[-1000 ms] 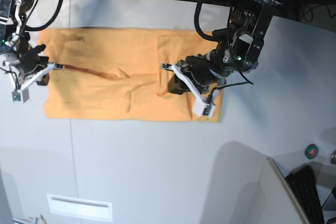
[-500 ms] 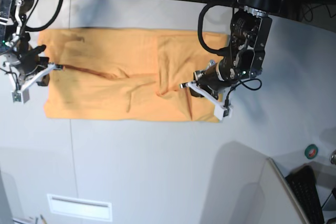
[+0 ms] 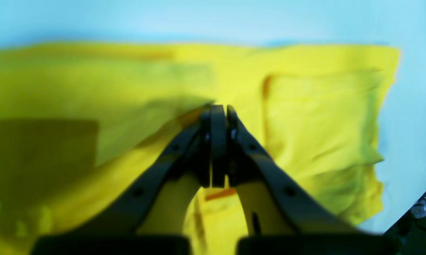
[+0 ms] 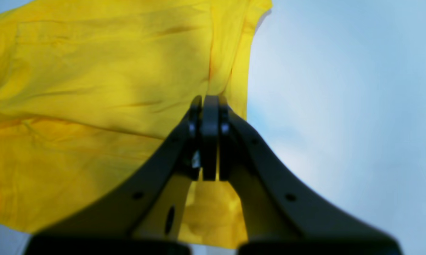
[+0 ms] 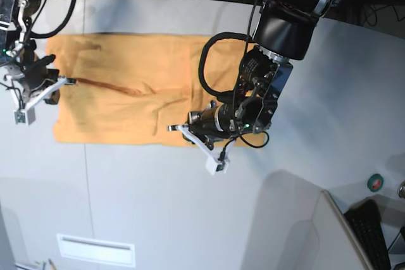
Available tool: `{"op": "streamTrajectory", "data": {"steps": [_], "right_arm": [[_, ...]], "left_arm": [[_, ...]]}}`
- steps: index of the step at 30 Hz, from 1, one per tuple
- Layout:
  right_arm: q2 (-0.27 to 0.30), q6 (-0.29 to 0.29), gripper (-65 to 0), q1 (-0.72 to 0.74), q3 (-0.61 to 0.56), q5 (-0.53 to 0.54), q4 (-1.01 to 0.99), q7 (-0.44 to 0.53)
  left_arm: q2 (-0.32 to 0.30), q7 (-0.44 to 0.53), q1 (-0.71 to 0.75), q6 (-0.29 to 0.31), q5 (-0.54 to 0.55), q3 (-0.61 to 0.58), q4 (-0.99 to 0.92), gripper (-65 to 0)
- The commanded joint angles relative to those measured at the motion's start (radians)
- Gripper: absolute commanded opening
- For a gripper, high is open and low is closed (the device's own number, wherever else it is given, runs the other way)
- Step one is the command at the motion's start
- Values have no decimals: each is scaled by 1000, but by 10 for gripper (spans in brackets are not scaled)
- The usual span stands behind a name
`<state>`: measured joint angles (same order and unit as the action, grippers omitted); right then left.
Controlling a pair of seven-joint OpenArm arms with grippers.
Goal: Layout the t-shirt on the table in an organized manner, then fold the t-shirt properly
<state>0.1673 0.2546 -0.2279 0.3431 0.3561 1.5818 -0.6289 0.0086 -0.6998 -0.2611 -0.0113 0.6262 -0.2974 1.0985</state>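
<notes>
The t-shirt (image 5: 126,90) lies spread flat on the table (image 5: 158,207), filling the upper middle of the base view as a wide orange rectangle. A dark crease runs from its 9 o'clock edge toward the center, and a folded panel sits on its 3 o'clock part.

The right gripper (image 5: 68,81) is at the shirt's 9 o'clock edge. In the right wrist view its jaws are pressed together, and the tip of this gripper (image 4: 208,101) hovers above the cloth (image 4: 103,88) just beside the shirt's edge, with bare table (image 4: 340,106) toward 3 o'clock. The cloth lies flat below the tip, so it looks to be holding nothing, though the blur keeps me from being sure.

The left gripper (image 5: 172,128) reaches from 3 o'clock across the shirt's lower edge, near 6 o'clock of the garment, its arm covering the shirt's right end. In the left wrist view the jaws of this gripper (image 3: 217,108) are pressed tightly together over the shirt (image 3: 322,117); a raised fold of the shirt is pinched at their tips. The folded panel lies toward 3 o'clock of the tip, and pale table (image 3: 213,17) shows at 12 o'clock.
</notes>
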Motion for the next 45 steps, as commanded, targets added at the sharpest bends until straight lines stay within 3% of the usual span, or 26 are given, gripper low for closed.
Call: {"op": "streamTrajectory", "data": {"steps": [1, 4, 11, 14, 16, 18, 20, 21, 23, 26, 31, 34, 38, 45], "right_arm": [[13, 2, -650, 9, 7, 5, 15, 19], [16, 2, -650, 8, 9, 5, 15, 19], [-16, 2, -650, 23, 50, 7, 16, 22], [-41, 2, -650, 34, 52, 10, 16, 14], [-59, 36, -647, 38, 52, 53, 2, 10], [-56, 93, -437, 46, 52, 126, -37, -9], [-53, 157, -240, 71, 67, 209, -99, -18], [-38, 182, -161, 78, 93, 243, -137, -19], [-21, 234, -87, 109, 130, 288, -217, -19], [19, 295, -101, 163, 149, 292, -344, -19], [94, 308, -116, 212, 141, 291, -484, -15], [125, 311, -116, 236, 139, 291, -573, -15], [134, 314, -134, 235, 136, 291, -617, -19], [113, 314, -141, 216, -8, 295, -611, -15]], "left_arm": [[3, 12, -19, 4, 8, 2, 21, -650], [-6, 10, 12, 4, 8, 10, 85, -650], [-144, 12, 150, 4, 11, 27, 272, -650], [-195, 12, 256, 6, 11, 120, 368, -650], [-221, 12, 326, 9, 11, 234, 400, -650], [-246, 13, 366, 52, 8, 335, 400, -650], [-275, 13, 392, 146, 5, 425, 388, -650], [-287, 13, 400, 195, 4, 465, 375, -650], [-309, 13, 406, 258, 4, 530, 342, -650], [-321, 21, 400, 268, -24, 570, 276, -650], [-315, 233, 406, 270, -228, 481, 173, -650], [-313, 305, 397, 270, -197, 433, 81, -650], [-293, 320, 355, 270, -154, 381, 27, -650], [-243, 320, 274, 270, -153, 310, 4, -650]]}}
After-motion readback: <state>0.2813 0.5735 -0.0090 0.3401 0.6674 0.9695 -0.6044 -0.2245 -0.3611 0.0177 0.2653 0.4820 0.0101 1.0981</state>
